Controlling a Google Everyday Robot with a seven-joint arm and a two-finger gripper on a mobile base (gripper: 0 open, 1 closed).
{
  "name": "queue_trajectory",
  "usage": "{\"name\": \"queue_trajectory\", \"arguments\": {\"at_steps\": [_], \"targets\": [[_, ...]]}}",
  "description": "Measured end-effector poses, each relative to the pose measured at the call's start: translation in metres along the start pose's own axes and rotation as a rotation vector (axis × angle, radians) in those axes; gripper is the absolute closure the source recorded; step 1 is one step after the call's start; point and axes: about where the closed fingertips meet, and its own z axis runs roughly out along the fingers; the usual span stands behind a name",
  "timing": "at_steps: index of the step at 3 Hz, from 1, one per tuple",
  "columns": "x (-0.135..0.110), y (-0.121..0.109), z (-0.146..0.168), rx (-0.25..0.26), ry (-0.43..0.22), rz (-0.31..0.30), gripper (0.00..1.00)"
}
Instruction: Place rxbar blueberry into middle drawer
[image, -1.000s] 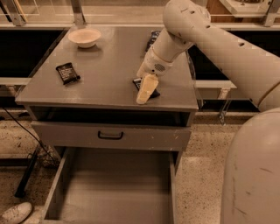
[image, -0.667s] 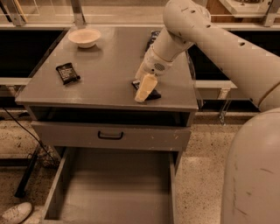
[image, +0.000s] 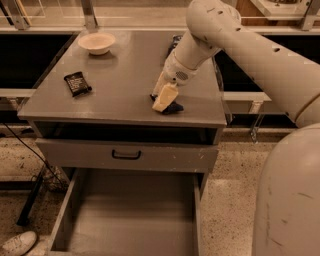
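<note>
Tool (image: 162, 102) slightly leftward, over rxbar blueberry (image: 174, 107)

The rxbar blueberry (image: 173, 108) lies flat on the counter (image: 120, 85), near its front edge and towards the right. It is a small dark navy bar, mostly hidden beneath the gripper (image: 165, 98), which sits right over it. Below, the middle drawer (image: 131, 212) stands pulled out, a wide grey metal tray with low side walls and a plain flat floor.
</note>
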Motion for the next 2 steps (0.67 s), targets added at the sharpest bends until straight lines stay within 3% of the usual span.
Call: {"name": "queue_trajectory", "arguments": {"at_steps": [2], "targets": [[-0.0039,-0.0008,-0.0072,0.000,0.000,0.000,1.00]]}}
